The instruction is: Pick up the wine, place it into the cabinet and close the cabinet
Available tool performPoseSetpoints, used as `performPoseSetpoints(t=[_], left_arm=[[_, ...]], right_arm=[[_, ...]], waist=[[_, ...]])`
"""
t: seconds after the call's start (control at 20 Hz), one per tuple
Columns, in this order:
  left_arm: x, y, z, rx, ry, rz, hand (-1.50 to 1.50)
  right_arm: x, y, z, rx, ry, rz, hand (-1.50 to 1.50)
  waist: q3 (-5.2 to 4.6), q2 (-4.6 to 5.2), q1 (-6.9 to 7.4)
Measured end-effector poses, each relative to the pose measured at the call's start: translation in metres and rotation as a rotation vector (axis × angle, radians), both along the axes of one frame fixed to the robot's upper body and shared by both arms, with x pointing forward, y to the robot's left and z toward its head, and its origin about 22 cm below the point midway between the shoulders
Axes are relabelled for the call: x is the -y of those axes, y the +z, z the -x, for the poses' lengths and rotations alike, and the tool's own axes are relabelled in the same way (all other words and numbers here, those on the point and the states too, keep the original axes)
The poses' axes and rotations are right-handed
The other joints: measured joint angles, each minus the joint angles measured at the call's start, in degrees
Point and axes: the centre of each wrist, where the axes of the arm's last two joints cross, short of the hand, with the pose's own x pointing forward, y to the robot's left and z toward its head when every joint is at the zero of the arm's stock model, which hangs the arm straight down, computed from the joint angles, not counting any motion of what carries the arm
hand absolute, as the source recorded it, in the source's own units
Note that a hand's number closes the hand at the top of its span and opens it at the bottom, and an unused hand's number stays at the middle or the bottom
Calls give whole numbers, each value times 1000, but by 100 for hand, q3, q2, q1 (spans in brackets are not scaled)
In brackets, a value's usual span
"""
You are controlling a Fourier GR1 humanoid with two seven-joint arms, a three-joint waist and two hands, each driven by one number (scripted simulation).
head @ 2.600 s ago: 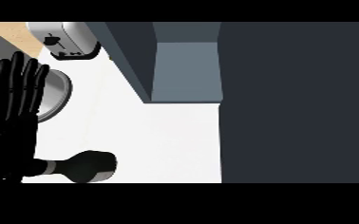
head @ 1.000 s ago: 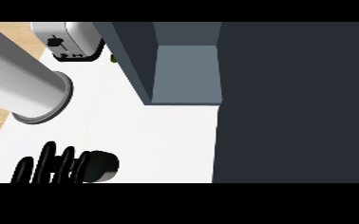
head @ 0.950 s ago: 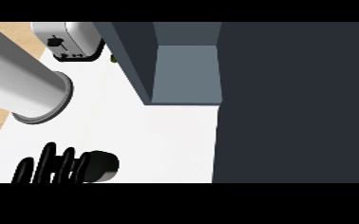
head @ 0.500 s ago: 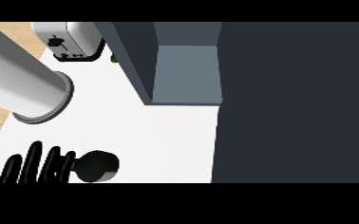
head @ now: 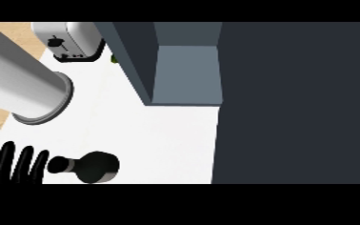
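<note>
Standing on the white counter (head: 169, 133), the wine (head: 95, 166) shows as a dark bottle seen from above, its neck pointing toward the left robot hand (head: 21, 164). That robot hand sits at the lower left, just beside the wine, black fingers straight and side by side, holding nothing; a sliver of counter shows between fingertips and bottle neck. A grey cylinder stands up and left of the wine. Farther up from it, the cabinet (head: 186, 74) stands open, its grey inside bare, with the dark door (head: 288, 105) filling the right side. A toaster (head: 70, 40) sits left of the cabinet.
</note>
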Motion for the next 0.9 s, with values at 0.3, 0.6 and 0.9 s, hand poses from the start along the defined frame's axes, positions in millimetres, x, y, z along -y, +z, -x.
performPoseSetpoints(t=[0.3, 0.6, 0.9], left_arm=[[-19, -4, -4, -12, 61, -32, -150], [-36, -8, -3, -47, 82, -36, -150], [-51, -25, -8, -87, 51, 2, -150]], right_arm=[[-1, -5, 3, -14, 4, -5, -150], [-2, -3, 2, -5, 6, -3, -150], [-5, 0, 1, -9, 7, -2, -150]], waist=[[-4, 0, -18], [-9, -5, -2], [-10, -2, -5]])
